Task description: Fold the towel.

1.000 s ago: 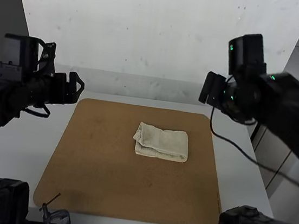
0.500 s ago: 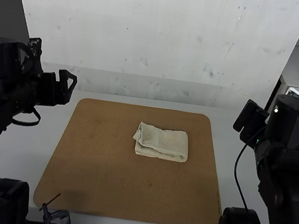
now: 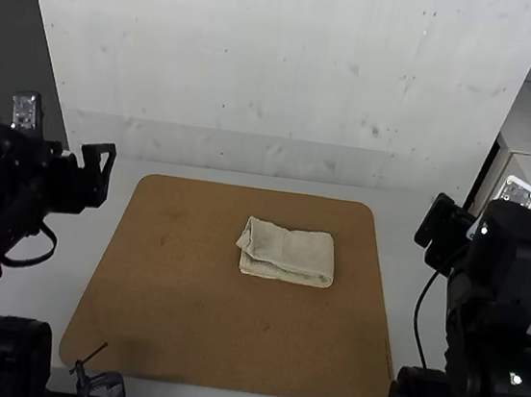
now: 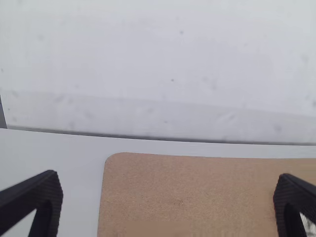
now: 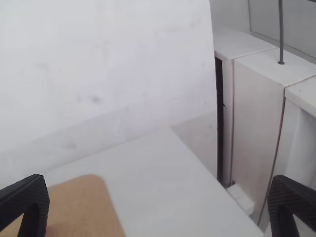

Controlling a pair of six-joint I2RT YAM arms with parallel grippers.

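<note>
On the brown board (image 3: 181, 333), towel (image 3: 288, 255) lies folded into a small rectangle, layered edges showing, one corner skewed at the end toward the left arm. Sits a bit toward the right arm's side, board flat on white tabletop (image 3: 73, 262). Left gripper (image 3: 99, 151) up beside the board's far left corner, fingers (image 4: 44, 205) wide apart, nothing between them, apart from towel. Right gripper (image 3: 443, 223) out past the board's right edge, fingers (image 5: 34, 205) also spread wide, holding nothing, well apart from towel. Pale wall (image 3: 262, 72) stands behind the tabletop
</note>
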